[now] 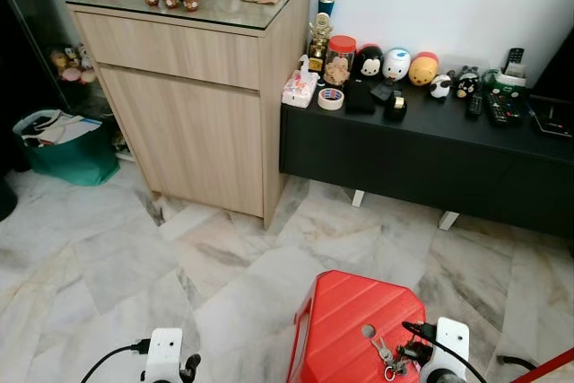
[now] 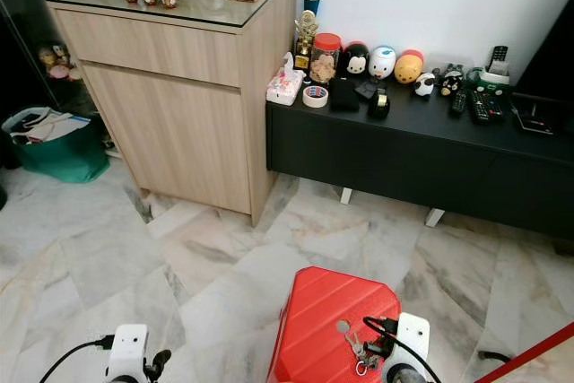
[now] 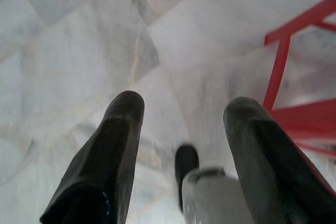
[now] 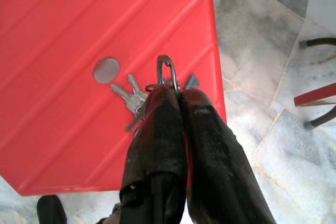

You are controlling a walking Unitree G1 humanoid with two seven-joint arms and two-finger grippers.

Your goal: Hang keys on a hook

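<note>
Red stool (image 4: 79,77) under keys (image 4: 137,98), right gripper (image 4: 176,94) jaws clenched on them, left gripper (image 3: 181,116) jaws apart, no legible writing

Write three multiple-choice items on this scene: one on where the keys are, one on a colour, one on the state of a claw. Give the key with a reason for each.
1. Where are the keys?
A. On the black low cabinet
B. Over the red stool, at the right claw
C. On the marble floor

2. What colour is the stool?
A. Red
B. Green
C. Black

3. How does the left claw stand?
A. Shut on the keys
B. Shut on a cable
C. Open, holding nothing

Answers:
1 B: the right wrist view shows the right claw closed on the key ring, with the keys fanned over the stool top.
2 A: the eye views and the right wrist view show its top bright red.
3 C: the left wrist view shows its fingers apart, with only floor between them.
</note>
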